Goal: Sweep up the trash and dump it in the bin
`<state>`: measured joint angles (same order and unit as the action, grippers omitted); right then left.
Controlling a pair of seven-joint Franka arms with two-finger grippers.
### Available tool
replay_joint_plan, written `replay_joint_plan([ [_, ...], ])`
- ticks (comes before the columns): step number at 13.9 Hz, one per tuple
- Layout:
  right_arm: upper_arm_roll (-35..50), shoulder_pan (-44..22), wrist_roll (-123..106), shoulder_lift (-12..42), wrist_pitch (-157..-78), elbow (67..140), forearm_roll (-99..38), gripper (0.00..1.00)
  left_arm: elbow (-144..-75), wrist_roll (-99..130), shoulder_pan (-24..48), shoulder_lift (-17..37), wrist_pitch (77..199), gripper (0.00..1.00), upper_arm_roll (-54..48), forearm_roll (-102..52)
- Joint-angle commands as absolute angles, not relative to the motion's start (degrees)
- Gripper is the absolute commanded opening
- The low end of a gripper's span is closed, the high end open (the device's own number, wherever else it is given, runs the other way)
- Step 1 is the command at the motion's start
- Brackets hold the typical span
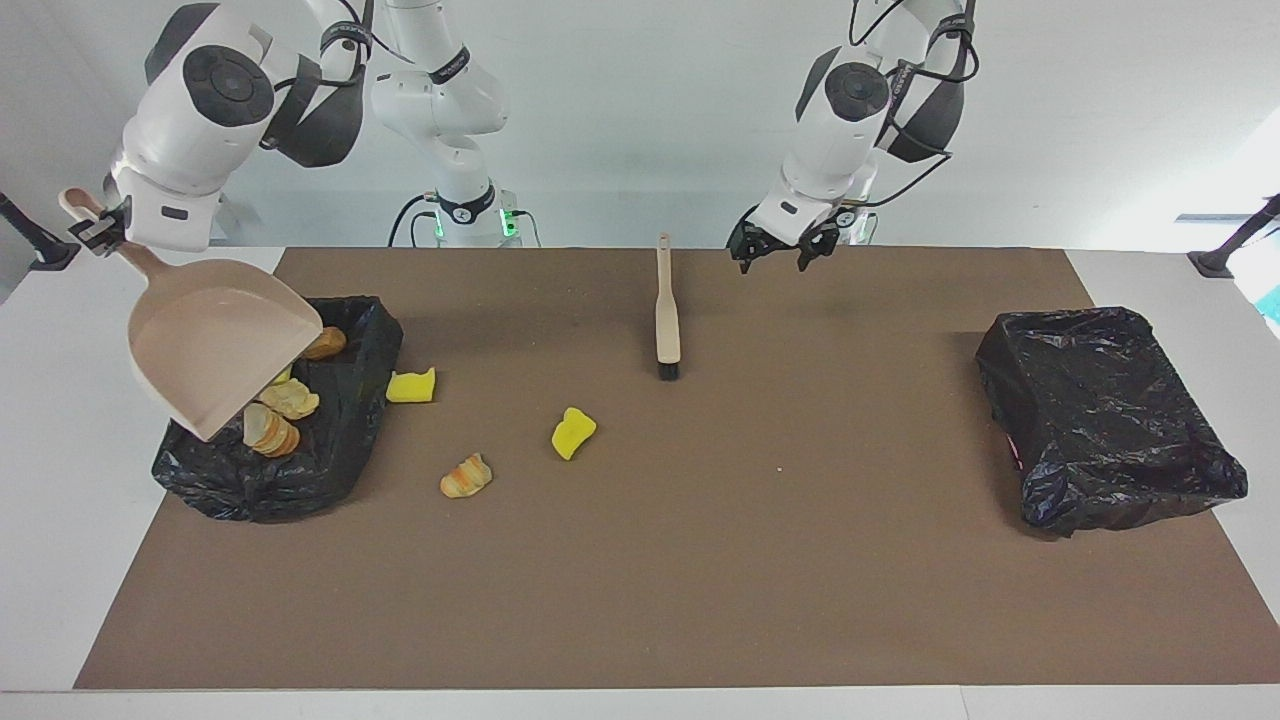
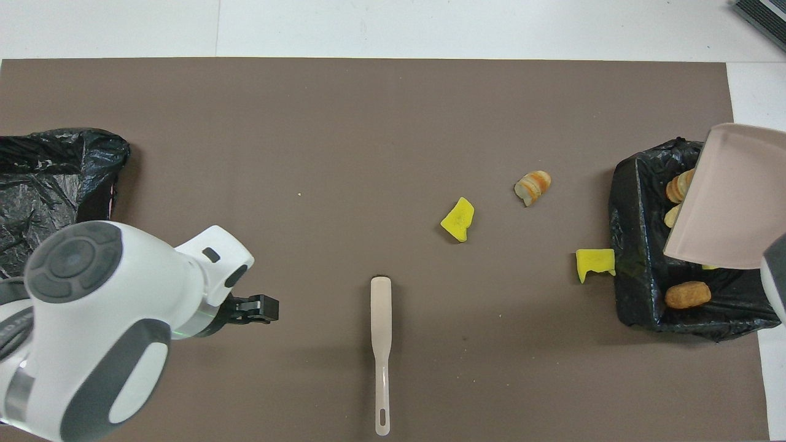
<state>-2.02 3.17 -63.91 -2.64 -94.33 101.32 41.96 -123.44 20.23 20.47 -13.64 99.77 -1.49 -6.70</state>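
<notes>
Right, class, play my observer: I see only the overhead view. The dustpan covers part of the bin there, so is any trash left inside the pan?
Observer: No. Seen from the facing view, the dustpan is empty, tilted mouth-down over the bin.
Operator: What holds it?
Observer: The right gripper, shut on its handle.
Operator: Is the left gripper touching the mat?
Observer: No, it hangs open above the mat, clear of the brush.
</notes>
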Motion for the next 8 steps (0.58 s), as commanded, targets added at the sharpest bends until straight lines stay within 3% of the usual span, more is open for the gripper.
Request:
replay_joint_plan([
  [1, -1.4, 3.1, -58.9, -2.9, -93.3, 100.8, 31.5, 0.0, -123.4, 13.1, 13.4, -15.6, 97.3, 1.0, -2.3, -6.1],
  [5, -0.2, 1.5, -38.2, -3.9, -89.1, 101.4, 17.5, 0.0, -118.7, 5.7, 6.8, -14.2, 97.2, 1.0, -2.3, -3.3],
  [8, 1.2, -3.7, -17.3, -3.8, -87.4, 102.3, 9.6, 0.0, -112.8, 2.9, 3.2, -11.8, 97.1, 1.0, -2.3, -3.0],
])
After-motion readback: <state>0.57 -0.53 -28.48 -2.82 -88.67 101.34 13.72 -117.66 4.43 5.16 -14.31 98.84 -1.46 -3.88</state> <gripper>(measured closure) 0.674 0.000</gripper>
